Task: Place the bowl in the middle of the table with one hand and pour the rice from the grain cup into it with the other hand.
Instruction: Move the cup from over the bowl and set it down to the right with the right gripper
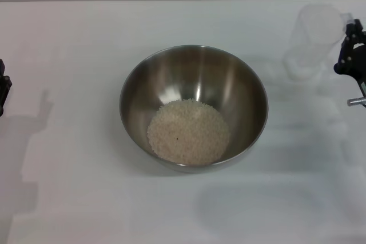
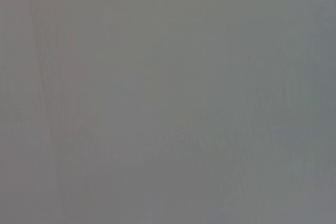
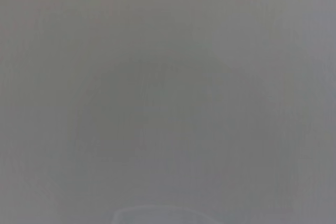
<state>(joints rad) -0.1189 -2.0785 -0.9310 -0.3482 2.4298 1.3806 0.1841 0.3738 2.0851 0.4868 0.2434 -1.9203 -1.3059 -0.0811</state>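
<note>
Assessing status: judged near complete, since the bowl holds the rice and the cup looks empty.
Bowl: the bowl sits upright at the middle of the bench; all places below are given relative to it.
Rice: the rice lies as 1 heap on the bowl floor, toward the robot-side wall.
Grain cup: the grain cup is held in the air by the right pincer, well apart from the bowl, to its right and farther from the robot; no grains are visible inside.
Right pincer: the right pincer is just beside the cup, on the side away from the bowl; finger opening cannot be told, but the fingers hold the cup.
Left pincer: the left pincer is at the bench edge, far left of the bowl, holding nothing visible; opening cannot be told.
Key relation: the cup lies between the right pincer and the bowl, so the right arm is the nearer; any retreat should run away from the bowl.
Wrist views: only a blank grey backdrop shows, with the cup's rim at the bottom of the right view.
</note>
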